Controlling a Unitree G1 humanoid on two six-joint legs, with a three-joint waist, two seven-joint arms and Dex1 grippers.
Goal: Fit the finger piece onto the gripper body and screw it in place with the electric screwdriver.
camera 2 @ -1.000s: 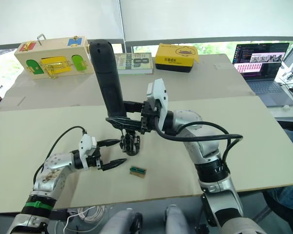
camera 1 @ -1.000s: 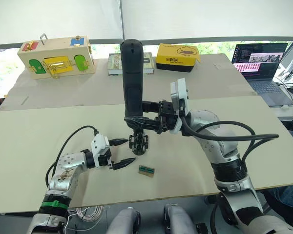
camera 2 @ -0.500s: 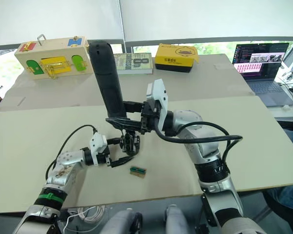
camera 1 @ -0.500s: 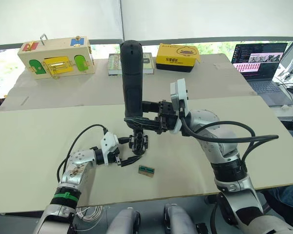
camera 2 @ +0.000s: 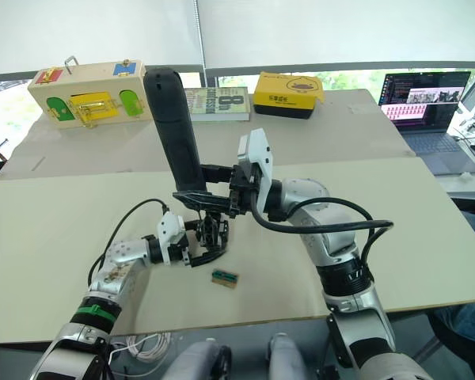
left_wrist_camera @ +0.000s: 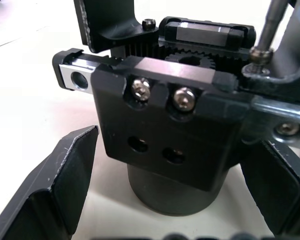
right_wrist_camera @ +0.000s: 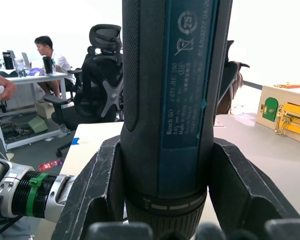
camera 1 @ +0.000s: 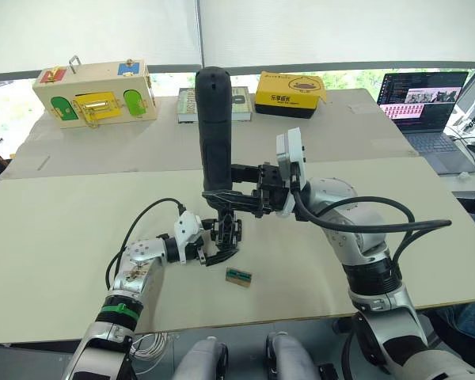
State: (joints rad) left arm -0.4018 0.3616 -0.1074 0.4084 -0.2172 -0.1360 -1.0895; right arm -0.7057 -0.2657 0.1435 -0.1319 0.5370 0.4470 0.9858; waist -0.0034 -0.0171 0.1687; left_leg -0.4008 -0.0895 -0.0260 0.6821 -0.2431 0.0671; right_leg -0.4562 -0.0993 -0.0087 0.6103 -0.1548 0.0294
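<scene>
The electric screwdriver (camera 1: 213, 131) stands upright, bit down, over the gripper body (camera 1: 226, 232) on the table's middle. My right gripper (camera 1: 222, 198) is shut on the electric screwdriver's lower barrel (right_wrist_camera: 165, 100). My left gripper (camera 1: 222, 242) is open with a finger on each side of the gripper body (left_wrist_camera: 170, 130), and the fingers (left_wrist_camera: 60, 185) stand apart from it. The thin metal bit (left_wrist_camera: 269, 27) comes down on a screw at the body's top edge. A black piece (left_wrist_camera: 107, 22) rises from the body's top; I cannot tell whether it is the finger piece.
A small green-topped block (camera 1: 237, 276) lies just in front of the gripper body. At the back stand a wooden latch box (camera 1: 93, 89), a book (camera 1: 186, 103) and a yellow box (camera 1: 290, 91). A laptop (camera 1: 423, 95) sits at the far right.
My left gripper has moved right across the table, open throughout, and now straddles the gripper body. The right arm and screwdriver have held still.
</scene>
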